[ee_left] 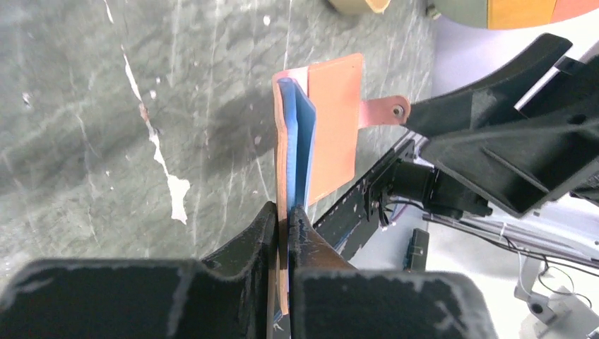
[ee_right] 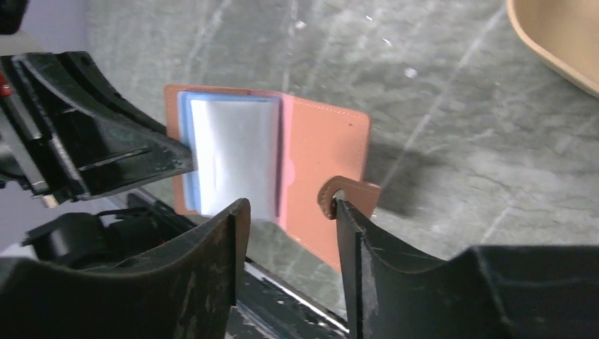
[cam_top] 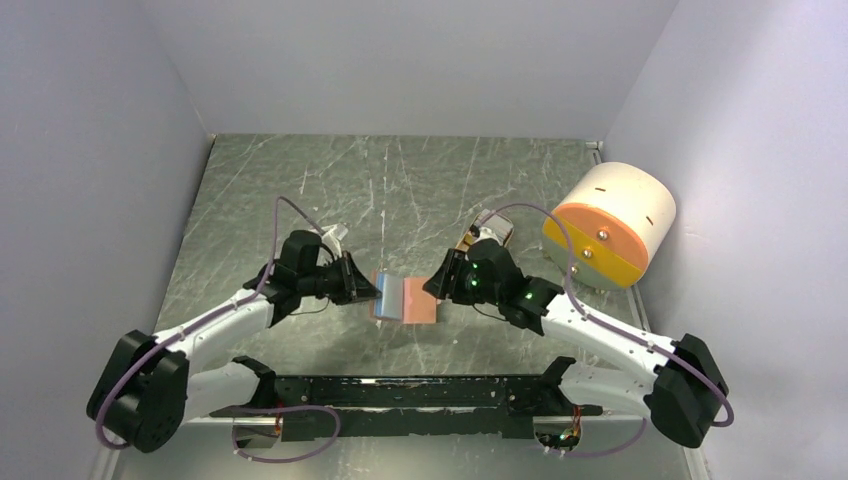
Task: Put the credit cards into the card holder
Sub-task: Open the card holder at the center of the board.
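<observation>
dark veined stone-look table (cam_top: 400, 180), cream-and-orange cylinder (cam_top: 610, 225) at its right edge, tan tray (ee_right: 561, 39) nearer the middle

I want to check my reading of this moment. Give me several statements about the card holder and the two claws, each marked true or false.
1. The left claw is shut on the card holder. True.
2. The card holder is folded closed. False: it is open, and its snap strap is unfastened.
3. A light blue card is in the card holder. True.
4. The right claw is shut. False: it is open.
5. The cream-and-orange cylinder stands on the table's left side. False: it stands on the right.
</observation>
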Motion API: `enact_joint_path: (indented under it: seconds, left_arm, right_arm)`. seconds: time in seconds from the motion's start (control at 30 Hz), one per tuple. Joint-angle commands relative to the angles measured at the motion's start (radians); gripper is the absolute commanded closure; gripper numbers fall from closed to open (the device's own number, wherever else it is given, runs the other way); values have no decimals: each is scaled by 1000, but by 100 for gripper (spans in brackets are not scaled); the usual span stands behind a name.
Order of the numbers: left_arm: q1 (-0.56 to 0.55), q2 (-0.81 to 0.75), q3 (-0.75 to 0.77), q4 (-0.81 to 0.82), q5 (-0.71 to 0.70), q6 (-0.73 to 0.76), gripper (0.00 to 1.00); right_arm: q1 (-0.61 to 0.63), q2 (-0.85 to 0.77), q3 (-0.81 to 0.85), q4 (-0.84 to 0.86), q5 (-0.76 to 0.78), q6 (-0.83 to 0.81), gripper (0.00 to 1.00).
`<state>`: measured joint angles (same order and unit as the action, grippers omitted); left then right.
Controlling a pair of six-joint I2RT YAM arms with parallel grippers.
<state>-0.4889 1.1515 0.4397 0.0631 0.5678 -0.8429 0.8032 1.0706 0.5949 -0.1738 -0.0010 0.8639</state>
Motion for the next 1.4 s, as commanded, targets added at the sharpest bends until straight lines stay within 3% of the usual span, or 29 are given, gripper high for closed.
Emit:
enact_joint_path:
  seconds: [0.0, 0.17, 0.37, 0.67, 1.07, 1.37]
  left_arm:
    - [-8, -36, 122, -275, -128, 62, 91]
    - [-16, 13, 219, -449, -208, 108, 91]
    - [-17, 18, 226, -443, -158, 92, 91]
    - [-16, 31, 231, -435, -135, 111, 91]
    - [-17, 42, 250, -446, -127, 128, 91]
    - [-17, 50, 239, -436, -140, 130, 91]
  right_arm:
    - [32, -8, 95, -72, 3, 34, 47]
    - [61, 18, 125, -27, 26, 109, 41]
    - [85, 96, 162, 6, 42, 139, 35]
    - [109, 314, 212, 145, -8, 144, 34]
    - [130, 518, 359, 82, 5, 163, 31]
    - [139, 591, 345, 88, 10, 164, 36]
